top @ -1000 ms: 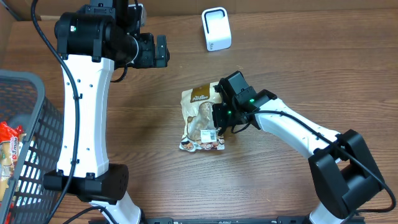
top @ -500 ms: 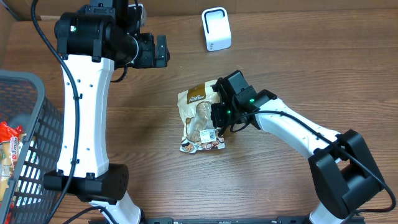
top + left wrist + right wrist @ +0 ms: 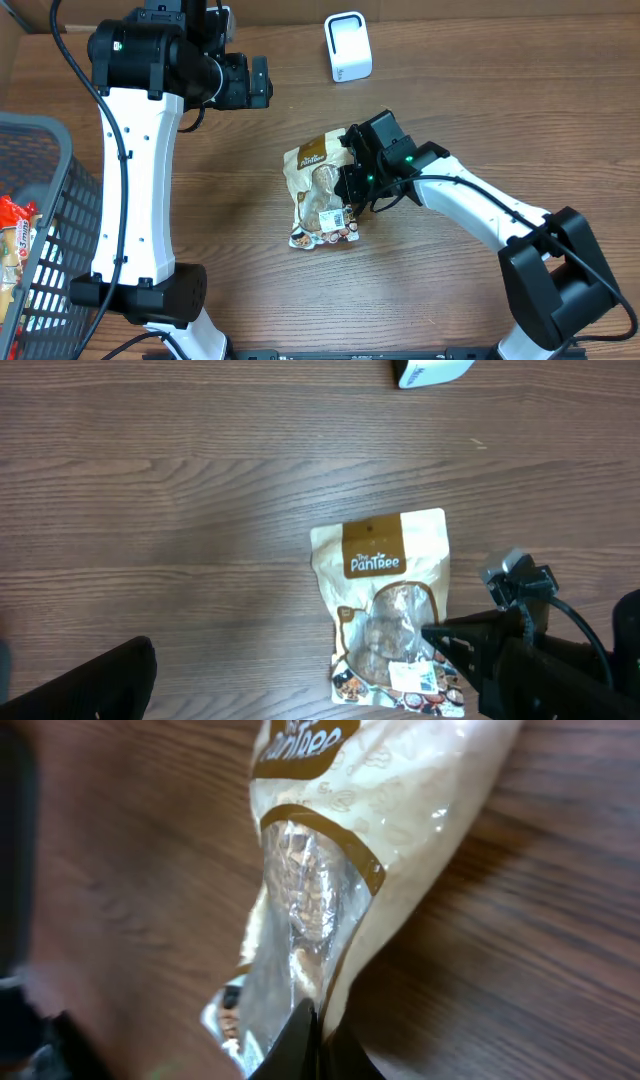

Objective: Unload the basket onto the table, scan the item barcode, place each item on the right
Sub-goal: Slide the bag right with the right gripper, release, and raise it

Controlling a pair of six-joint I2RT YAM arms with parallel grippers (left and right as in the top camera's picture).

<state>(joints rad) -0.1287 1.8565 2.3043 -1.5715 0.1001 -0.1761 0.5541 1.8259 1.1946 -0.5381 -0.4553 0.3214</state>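
The item is a tan snack bag (image 3: 318, 185) with a brown logo band and a clear window, lying mid-table. A white barcode label (image 3: 335, 217) sits near its lower end, facing up. My right gripper (image 3: 352, 196) is shut on the bag's right edge; in the right wrist view the bag (image 3: 330, 850) rises from the pinched fingertips (image 3: 315, 1042), its edge lifted off the wood. The white scanner (image 3: 348, 47) stands at the back. My left gripper (image 3: 262, 83) hovers open, high at the left, looking down on the bag (image 3: 390, 600) and its label (image 3: 415, 678).
A grey wire basket (image 3: 45, 210) with red packets stands at the table's left edge. The left arm's white column (image 3: 135, 180) rises left of the bag. Bare wood lies between bag and scanner (image 3: 430, 370). My right arm (image 3: 530, 665) shows in the left wrist view.
The right gripper has drawn the bag's edge slightly up and back, so the bag's top has shifted a little to the left. The left arm has not moved.
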